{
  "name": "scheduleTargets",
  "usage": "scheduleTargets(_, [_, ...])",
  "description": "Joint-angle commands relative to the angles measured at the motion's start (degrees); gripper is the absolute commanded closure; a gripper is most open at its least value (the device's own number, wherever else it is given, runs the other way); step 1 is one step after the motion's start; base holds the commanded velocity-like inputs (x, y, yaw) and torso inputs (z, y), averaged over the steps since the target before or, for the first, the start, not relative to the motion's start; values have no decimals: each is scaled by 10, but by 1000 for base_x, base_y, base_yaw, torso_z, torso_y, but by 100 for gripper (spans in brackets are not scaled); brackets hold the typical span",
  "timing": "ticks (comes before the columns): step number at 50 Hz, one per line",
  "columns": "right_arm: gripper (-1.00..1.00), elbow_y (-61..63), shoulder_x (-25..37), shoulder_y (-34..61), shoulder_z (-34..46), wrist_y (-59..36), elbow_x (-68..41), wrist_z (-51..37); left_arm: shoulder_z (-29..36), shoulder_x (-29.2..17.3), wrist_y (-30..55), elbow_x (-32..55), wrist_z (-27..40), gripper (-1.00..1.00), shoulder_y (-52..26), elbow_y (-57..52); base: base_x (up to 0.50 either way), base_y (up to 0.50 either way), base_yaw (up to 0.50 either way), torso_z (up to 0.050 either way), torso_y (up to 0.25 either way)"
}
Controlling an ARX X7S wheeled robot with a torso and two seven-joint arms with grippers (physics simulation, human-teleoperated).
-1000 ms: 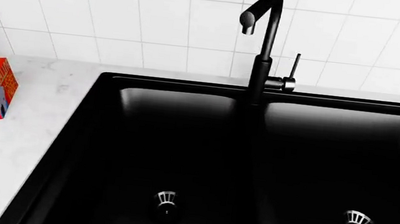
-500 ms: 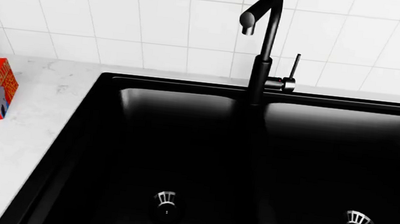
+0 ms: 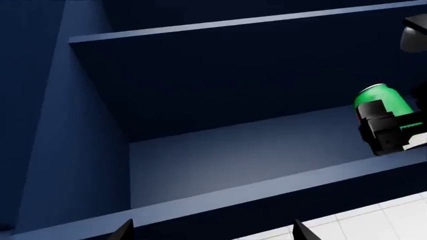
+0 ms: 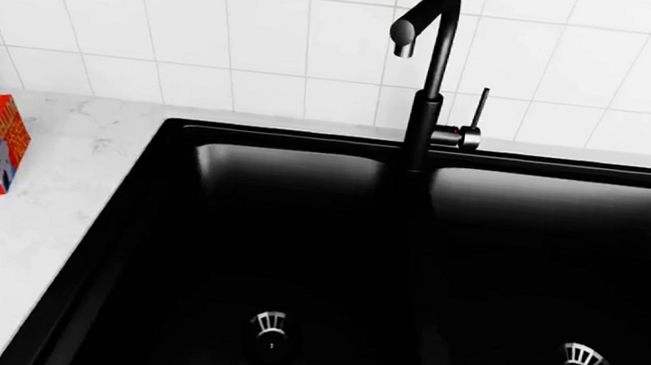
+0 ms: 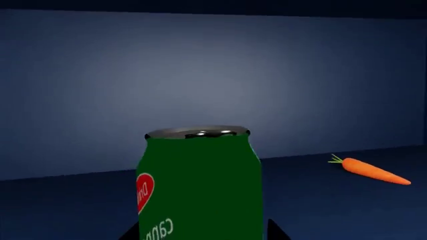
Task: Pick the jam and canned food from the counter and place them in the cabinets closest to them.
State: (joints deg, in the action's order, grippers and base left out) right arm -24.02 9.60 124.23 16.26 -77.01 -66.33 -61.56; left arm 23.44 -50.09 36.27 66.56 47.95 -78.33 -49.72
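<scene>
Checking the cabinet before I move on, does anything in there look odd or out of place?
Yes: a carrot lies loose on the cabinet shelf behind the can, an odd spot for a raw vegetable. The can itself stands upright.

My right gripper is raised and clamped around the can. My left gripper hangs with its fingertips spread, holding nothing.

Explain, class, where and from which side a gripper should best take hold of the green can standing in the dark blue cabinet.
Grip the green can across its straight cylindrical side, around mid-height, coming in level through the cabinet's open front. It stands upright, so the wall gives two opposite faces; the shelf above probably blocks a top approach.
</scene>
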Motion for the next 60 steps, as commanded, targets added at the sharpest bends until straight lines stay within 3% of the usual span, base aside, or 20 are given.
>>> scheduleTargets(1, [-100,-113,22,-33,54,4,12,6,1,-1,3,4,3,-100,-3,-3,0,0,0,0,0])
scheduleTargets(22, [-100,-8,30,38,111,61,60,55,0,-1,8,14,7,-100,-18,-4,1,0,0,0,0])
scheduleTargets(46, [-100,22,21,62,116,95,70,88,-1,-4,9,17,9,-100,-23,-5,0,0,0,0,0])
scheduleTargets(60, [-100,65,21,91,90,67,44,72,-20,-12,5,44,29,-100,-40,-9,0,0,0,0,0])
